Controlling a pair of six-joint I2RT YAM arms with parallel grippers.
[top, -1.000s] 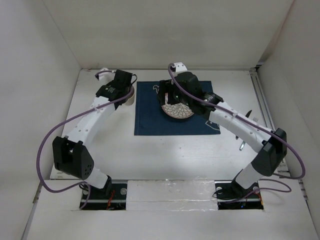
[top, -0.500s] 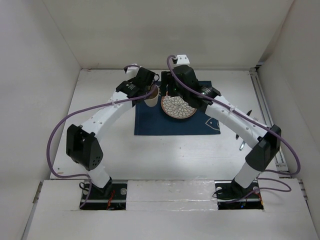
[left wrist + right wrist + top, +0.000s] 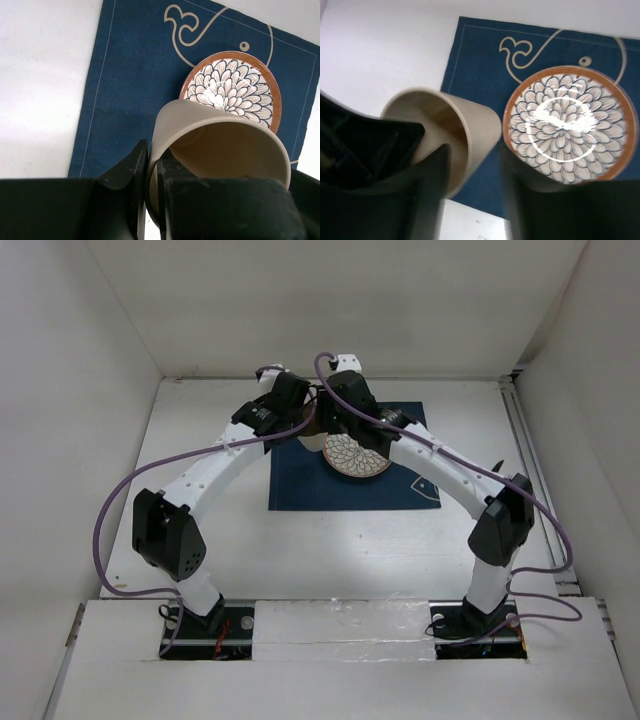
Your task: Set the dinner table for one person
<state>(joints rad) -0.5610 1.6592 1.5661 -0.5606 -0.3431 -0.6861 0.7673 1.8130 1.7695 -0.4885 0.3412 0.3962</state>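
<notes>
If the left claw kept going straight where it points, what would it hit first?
The cup in the left gripper would likely touch the blue placemat first, beside the patterned plate; depth unclear.

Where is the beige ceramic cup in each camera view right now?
Top external: the beige ceramic cup is upper centre, mostly hidden where the two arms meet.
Left wrist: cup lower centre, large, tilted.
Right wrist: cup left of centre, tilted.
Shared landmark: the round flower-patterned plate with a brown rim, next to it.
</notes>
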